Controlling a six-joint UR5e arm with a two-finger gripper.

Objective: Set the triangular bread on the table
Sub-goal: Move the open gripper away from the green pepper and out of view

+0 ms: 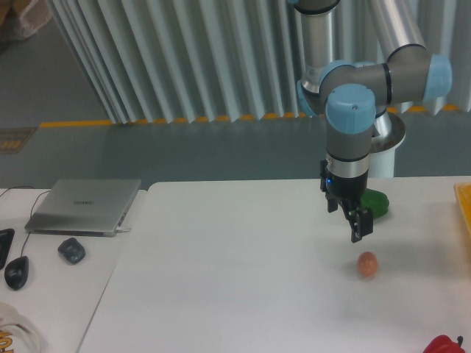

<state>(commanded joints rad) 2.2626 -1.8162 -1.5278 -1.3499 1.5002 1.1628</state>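
The triangular bread does not show anywhere in this view. My gripper [352, 220] hangs from the arm above the right part of the white table [243, 279], pointing down and a little tilted. Its dark fingers [360, 224] stand apart with nothing between them. A small brown egg [368, 265] lies on the table just below and slightly right of the fingertips, apart from them.
A green object [377, 202] lies behind the gripper. A yellow-orange edge [465, 209] is cut off at the right border, and a red object [444, 344] sits at the bottom right. A laptop [85, 206] and two mice [71, 250] sit on the left desk.
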